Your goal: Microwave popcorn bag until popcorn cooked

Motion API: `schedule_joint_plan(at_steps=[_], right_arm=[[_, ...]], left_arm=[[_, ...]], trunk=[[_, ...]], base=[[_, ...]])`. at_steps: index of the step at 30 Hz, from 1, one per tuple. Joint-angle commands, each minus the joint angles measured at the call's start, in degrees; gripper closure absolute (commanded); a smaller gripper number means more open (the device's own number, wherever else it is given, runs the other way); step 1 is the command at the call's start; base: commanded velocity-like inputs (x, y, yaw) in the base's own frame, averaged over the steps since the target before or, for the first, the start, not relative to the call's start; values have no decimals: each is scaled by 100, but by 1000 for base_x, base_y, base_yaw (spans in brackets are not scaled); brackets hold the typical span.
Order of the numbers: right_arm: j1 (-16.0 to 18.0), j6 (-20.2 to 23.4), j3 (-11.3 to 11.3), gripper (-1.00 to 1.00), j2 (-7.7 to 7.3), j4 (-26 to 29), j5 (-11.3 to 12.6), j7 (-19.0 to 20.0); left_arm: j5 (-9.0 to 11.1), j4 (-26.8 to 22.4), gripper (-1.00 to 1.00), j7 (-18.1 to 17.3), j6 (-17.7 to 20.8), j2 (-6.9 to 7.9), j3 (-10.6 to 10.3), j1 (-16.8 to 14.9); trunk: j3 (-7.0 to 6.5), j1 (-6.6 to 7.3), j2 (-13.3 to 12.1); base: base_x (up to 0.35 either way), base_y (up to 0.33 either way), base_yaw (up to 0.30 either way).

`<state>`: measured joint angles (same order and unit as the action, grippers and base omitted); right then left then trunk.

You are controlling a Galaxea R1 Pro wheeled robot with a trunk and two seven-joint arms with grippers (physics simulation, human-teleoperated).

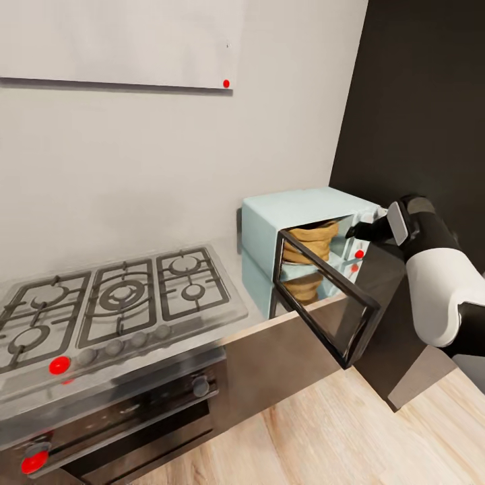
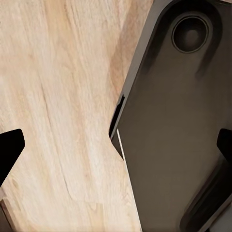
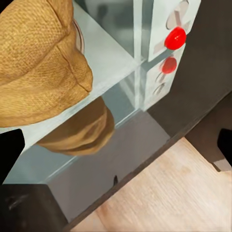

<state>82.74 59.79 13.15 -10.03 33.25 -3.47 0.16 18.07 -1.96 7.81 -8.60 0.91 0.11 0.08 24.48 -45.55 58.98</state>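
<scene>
The stove [image 1: 108, 296] is occupying the left part of the worktop [image 1: 286, 316], with the oven [image 1: 114, 417] sitting below it. To its right, the microwave [image 1: 269, 215] is standing on the worktop against the wall, its dark glass door [image 1: 330, 296] swinging open toward the floor side. The popcorn bag [image 1: 311, 241] is sitting inside the microwave cavity, and the glossy worktop is mirroring it. The right tool [image 1: 360, 231] is hovering just beside the microwave's control panel [image 1: 357, 250], close to the bag but apart from it; its fingers are standing apart and grasping nothing. In the right wrist view, the bag [image 3: 38, 63] is resting on the cavity floor, with the red dot [image 3: 175, 37] of the panel beside it. The left tool [image 2: 116, 145] is hanging released over the wooden floor [image 2: 58, 96] and a dark base part [image 2: 183, 121].
</scene>
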Motion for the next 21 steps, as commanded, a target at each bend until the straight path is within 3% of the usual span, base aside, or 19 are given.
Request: schedule_joint_plan(at_steps=[1,6,8,9,11,12,15,21], right_arm=[[-1,21,21,-100,3,5,-31,10],[-250,21,-26,-100,-106,46,-31,188],[-351,21,-308,-100,-220,56,-36,553],[-422,21,-596,-100,-314,57,-38,854],[-579,21,-1161,-100,-603,53,-44,1641],[-626,21,-1308,-100,-740,47,-53,2017],[-669,-228,-1433,-100,-950,39,-69,2592],[-688,-388,-1489,-100,-1012,67,-73,2829]], left_arm=[[20,-6,-100,10,-10,2,-2,1],[22,-6,-100,10,-10,5,5,1],[21,-6,-100,10,-10,5,6,1],[21,-6,-100,10,-10,5,6,1],[18,-6,-100,10,-10,5,7,1],[12,-6,-100,10,-10,5,5,1],[1,-6,-100,10,-10,-4,-26,1],[20,-6,-100,18,-10,-12,-20,1]], trunk=[[5,0,4],[5,0,4],[5,0,4],[5,0,4],[5,0,4],[5,0,4],[5,0,4],[5,0,4]], base=[[0,0,0],[0,0,0],[0,0,0],[0,0,0],[0,0,0],[0,0,0],[0,0,0],[0,-129,0]])
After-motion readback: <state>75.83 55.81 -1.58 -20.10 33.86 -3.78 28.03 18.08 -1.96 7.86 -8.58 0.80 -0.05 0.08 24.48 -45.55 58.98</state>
